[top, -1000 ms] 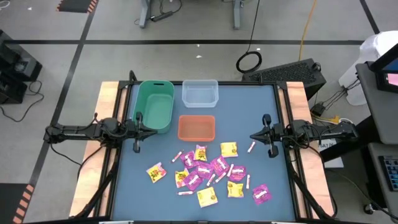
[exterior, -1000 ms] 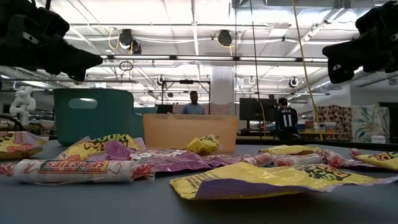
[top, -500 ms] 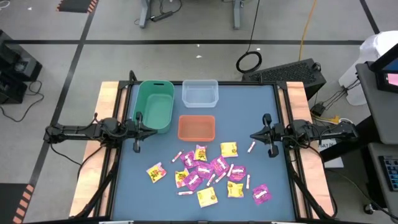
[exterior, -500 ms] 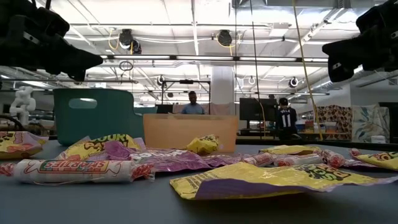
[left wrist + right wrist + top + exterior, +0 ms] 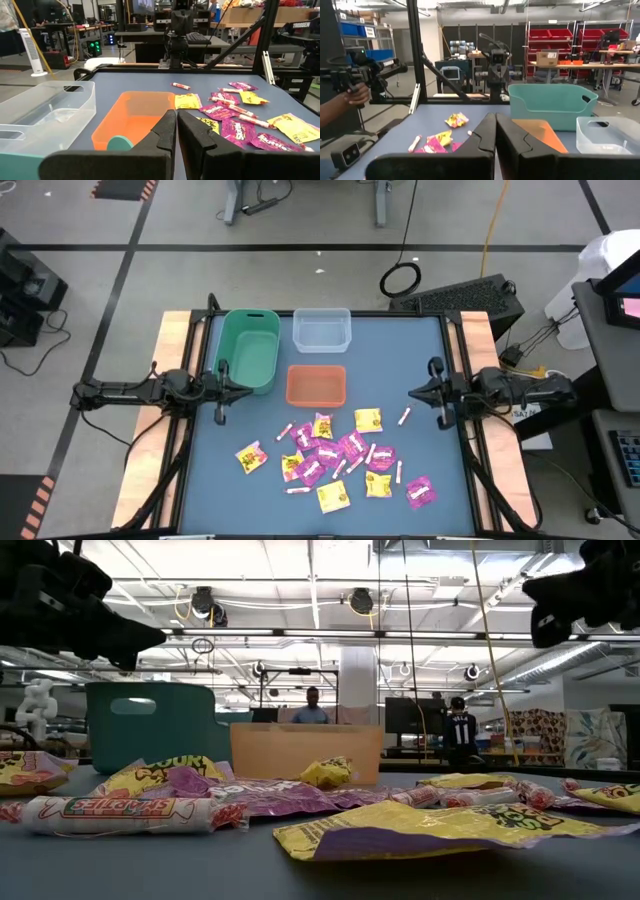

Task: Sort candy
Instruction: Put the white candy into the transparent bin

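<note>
The candy (image 5: 335,460) lies flat in a loose heap on the near middle of the blue table (image 5: 420,500): yellow packets, magenta packets and thin pale sticks, also seen in the left wrist view (image 5: 235,115). One stick (image 5: 405,416) lies apart toward the right. My left gripper (image 5: 246,388) hangs shut at the table's left edge beside the green bin (image 5: 248,350), its fingers (image 5: 167,132) level. My right gripper (image 5: 412,393) hangs shut at the right edge, above the table, its fingers (image 5: 487,135) level. Neither gripper holds anything.
A clear bin (image 5: 321,330) stands at the far middle, with an orange bin (image 5: 316,385) just in front of it and the green bin to their left. Bare table lies on either side of the heap. A person's hand (image 5: 350,95) shows beyond the table's edge.
My right gripper has risen a little and drawn slightly back toward the table's right edge, staying shut. The candy has not moved.
</note>
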